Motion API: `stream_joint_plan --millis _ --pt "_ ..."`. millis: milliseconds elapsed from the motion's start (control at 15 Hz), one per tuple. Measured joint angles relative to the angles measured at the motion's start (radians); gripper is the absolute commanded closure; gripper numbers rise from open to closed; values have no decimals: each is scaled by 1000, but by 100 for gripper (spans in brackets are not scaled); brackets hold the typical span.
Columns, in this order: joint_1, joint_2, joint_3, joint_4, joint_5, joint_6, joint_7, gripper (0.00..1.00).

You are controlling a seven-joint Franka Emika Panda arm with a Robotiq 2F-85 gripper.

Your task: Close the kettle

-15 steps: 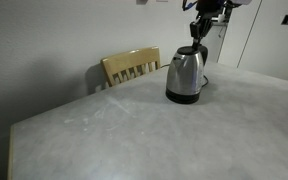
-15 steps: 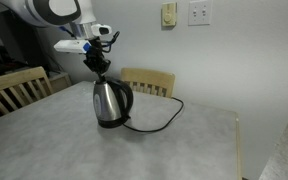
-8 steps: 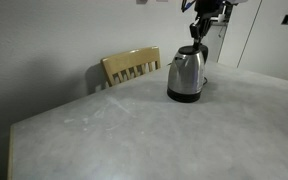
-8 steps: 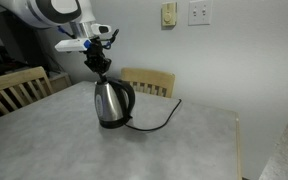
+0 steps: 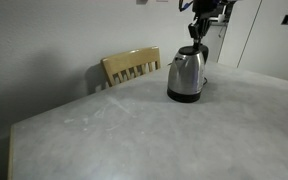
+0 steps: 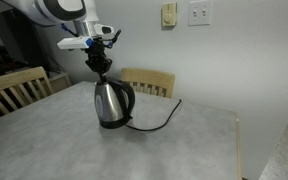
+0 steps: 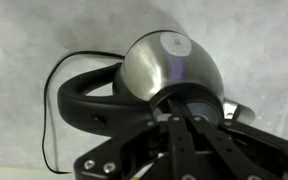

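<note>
Grey table (image 5: 104,130) carries the kettle (image 5: 186,72) upright near the chair (image 5: 131,66). Your gripper (image 6: 99,68) sits right over its top, fingers pinched together, tips at the black lid (image 7: 199,105) in the wrist view.

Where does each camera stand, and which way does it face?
An exterior view: sits low over the table, faces the kettle and a chair; the hand shows at the top edge.
An exterior view: sits near table height, faces the wall plates; arm and hand show above the kettle.
Wrist view: looks down past the hand onto the kettle and its cable.
All three share kettle and hand.
</note>
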Motion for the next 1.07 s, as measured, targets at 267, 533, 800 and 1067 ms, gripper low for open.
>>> stream_joint_plan --millis 267,533,800,1067 --pt "-2 27 0 51 11 -59 1 100" --pt "-5 58 -1 106 24 -126 1 100" --pt "-12 87 -1 156 47 -180 0 100" --pt "-18 102 -1 182 68 -205 0 100"
